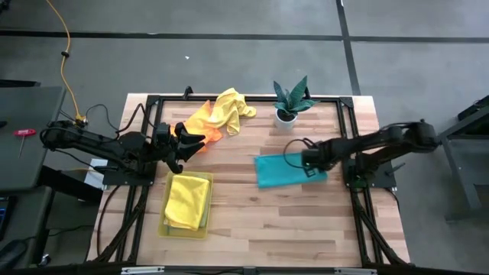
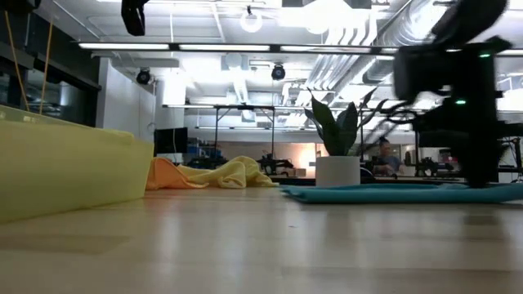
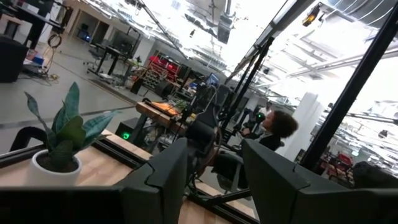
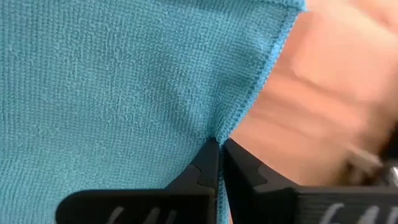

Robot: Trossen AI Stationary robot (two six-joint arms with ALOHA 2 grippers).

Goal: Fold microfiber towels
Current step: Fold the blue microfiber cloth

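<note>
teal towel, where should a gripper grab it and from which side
Best at a stitched edge near a corner on its right side, coming in low from the right. The teal towel lies flat on the table, so only a thin hem can be pinched. The right gripper already sits shut on that hem; the left gripper waits by the orange towel.

— What lies around the table (image 1: pixel 306 221)?
— Grey concrete floor (image 1: pixel 229 61) with dark seams, a yellow cable (image 1: pixel 69 69) trailing across it.
— And beyond?
— A bright workshop: ceiling light strips (image 2: pixel 221 46), exposed ducts (image 2: pixel 359 33), a seated person (image 3: pixel 277 127).
</note>
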